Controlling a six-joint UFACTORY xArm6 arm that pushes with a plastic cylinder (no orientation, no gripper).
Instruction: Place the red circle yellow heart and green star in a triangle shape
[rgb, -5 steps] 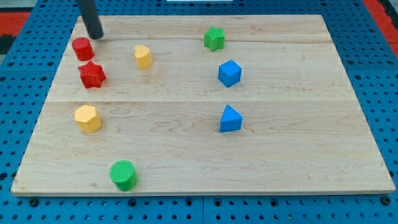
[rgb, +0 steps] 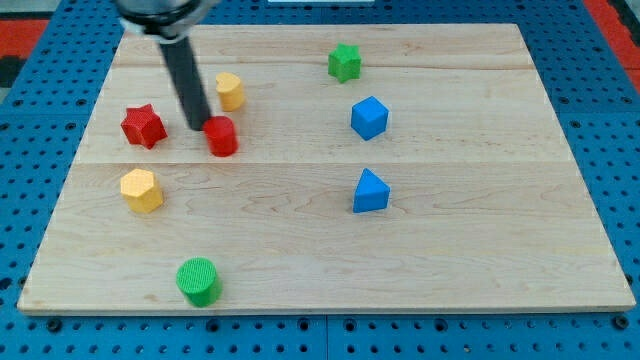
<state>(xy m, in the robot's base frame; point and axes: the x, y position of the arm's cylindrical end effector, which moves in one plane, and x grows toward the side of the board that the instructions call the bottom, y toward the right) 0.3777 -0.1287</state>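
Pressing my tip (rgb: 199, 127), a bare rod with no hand to clench, against the red circle (rgb: 221, 136) just below the yellow heart (rgb: 230, 91) at the bench's (rgb: 450, 260) upper left, far from the green star (rgb: 344, 62), risks glancing off the round side or clipping the heart.

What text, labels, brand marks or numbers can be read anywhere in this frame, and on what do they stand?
None: no readable text anywhere.
The wooden board carries only grain.
The blocks, such as the red circle, yellow heart and green star, are plain.
My tip, at the red circle's left edge, bears no marking.
The blue pegboard shows only holes.
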